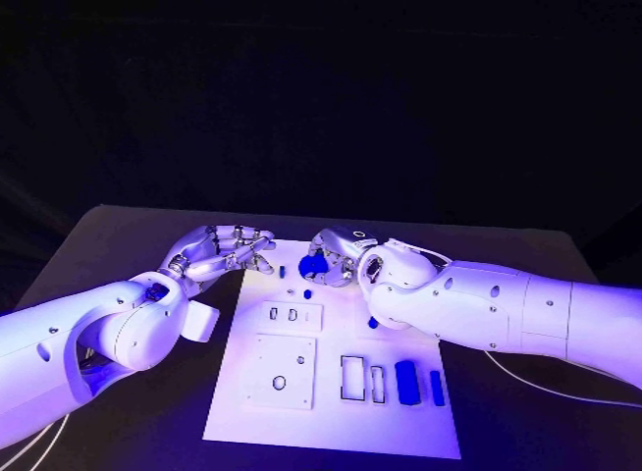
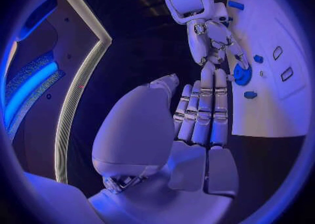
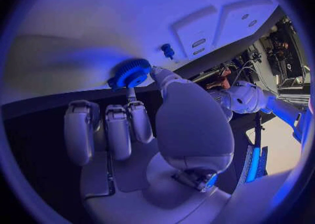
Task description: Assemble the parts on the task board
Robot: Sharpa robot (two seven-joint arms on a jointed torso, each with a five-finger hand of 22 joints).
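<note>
The right robot hand (image 1: 336,263) sits at the far end of the board (image 1: 321,432), pinching a round blue gear (image 3: 131,73) between thumb and fingertip. The gear's toothed rim lies flat just above the white surface, so its axis points down into the board. A small blue peg (image 3: 168,51) stands just beside it, farther onto the board. The left robot hand (image 1: 219,250) hovers at the board's far left edge, fingers extended side by side, holding nothing; it seems near the gear, not touching it. The right hand is plainly nearer, so seating the gear falls to it.
</note>
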